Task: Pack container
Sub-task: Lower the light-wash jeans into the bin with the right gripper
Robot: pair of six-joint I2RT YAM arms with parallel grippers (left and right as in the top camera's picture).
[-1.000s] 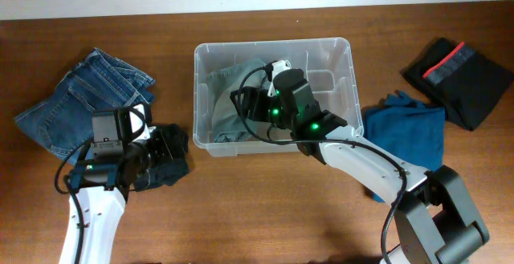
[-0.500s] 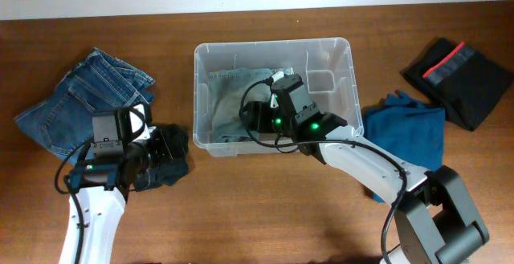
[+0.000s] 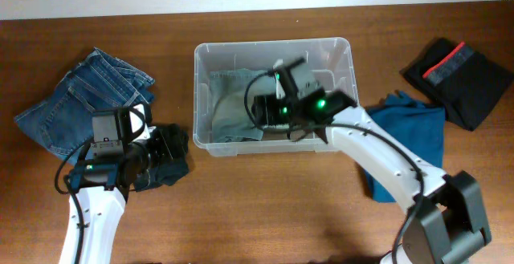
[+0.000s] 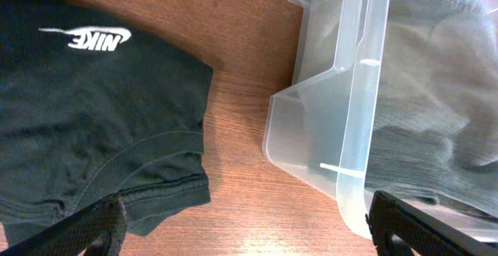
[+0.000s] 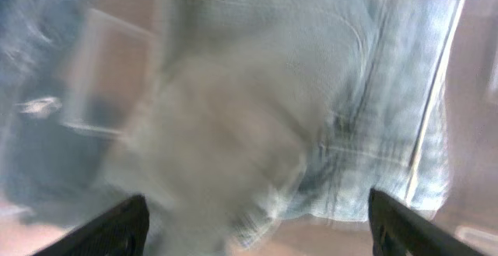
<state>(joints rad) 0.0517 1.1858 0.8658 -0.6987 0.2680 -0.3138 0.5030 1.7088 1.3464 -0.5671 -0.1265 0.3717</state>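
Observation:
The container point(image 3: 273, 45), a clear plastic bin, stands mid-table with pale washed denim point(image 3: 227, 107) lying in its left half. My right gripper point(image 3: 259, 110) hovers inside the bin over that denim, open, with nothing between its fingers. In the blurred right wrist view the denim point(image 5: 311, 108) fills the picture above the wide-apart right gripper point(image 5: 257, 225). My left gripper point(image 3: 178, 153) is open just left of the bin, by a black Nike shirt point(image 4: 93, 124). In the left wrist view, bare wood lies between the fingers of the left gripper point(image 4: 249, 229), with the bin's corner point(image 4: 342, 116) beside it.
Blue jeans point(image 3: 80, 99) lie at the far left. A teal garment point(image 3: 405, 132) lies right of the bin, under my right arm. A folded black garment with a red stripe point(image 3: 462, 79) sits at the far right.
My right gripper has opened a little wider and its wrist has shifted right and up inside the bin. The pale denim now lies flatter. The left arm has not moved.

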